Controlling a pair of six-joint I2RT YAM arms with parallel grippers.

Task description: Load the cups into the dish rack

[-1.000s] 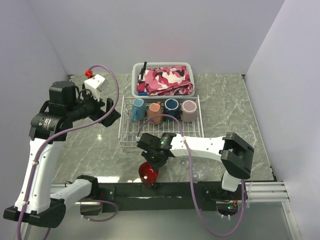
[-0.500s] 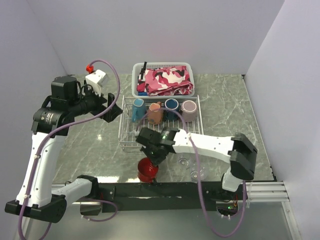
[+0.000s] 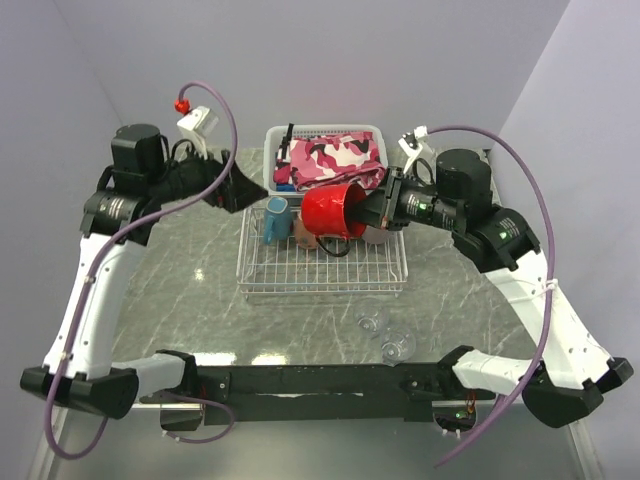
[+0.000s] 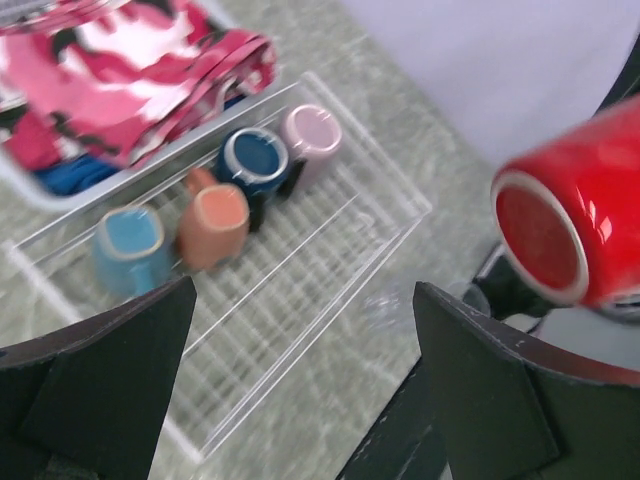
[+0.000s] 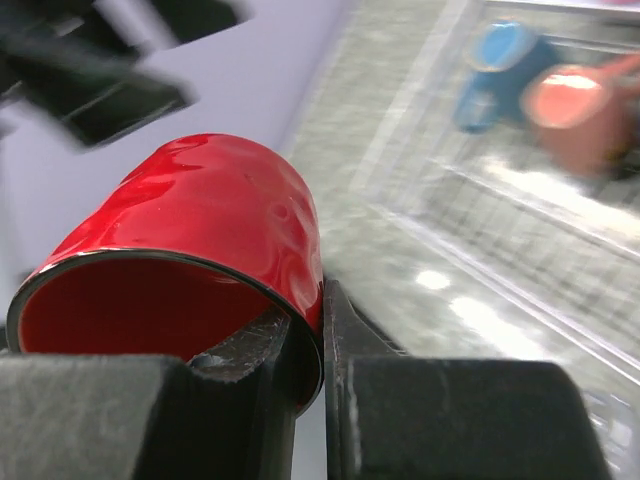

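The glossy red mug (image 3: 335, 210) hangs in mid-air at the centre of the top view, tipped on its side over the far part of the rack (image 3: 320, 288), with its loop handle drooping below. The right claw (image 5: 322, 345) is clamped on the rim, one finger inside and one outside. At upper left, the left claw (image 3: 240, 190) stands wide apart with nothing in it.

The rack is shallow white wire grid. It holds four ceramic mugs in a row along its far edge: teal (image 4: 130, 245), terracotta (image 4: 215, 225), navy (image 4: 255, 165) and pink (image 4: 312, 135). Two clear glasses (image 3: 372, 322) sit outside it, lower right, on the marbled grey-green table (image 3: 470, 230). Behind the rack, a slotted white plastic basket (image 3: 270, 160) holds rumpled pink camouflage cloth (image 3: 330, 160).
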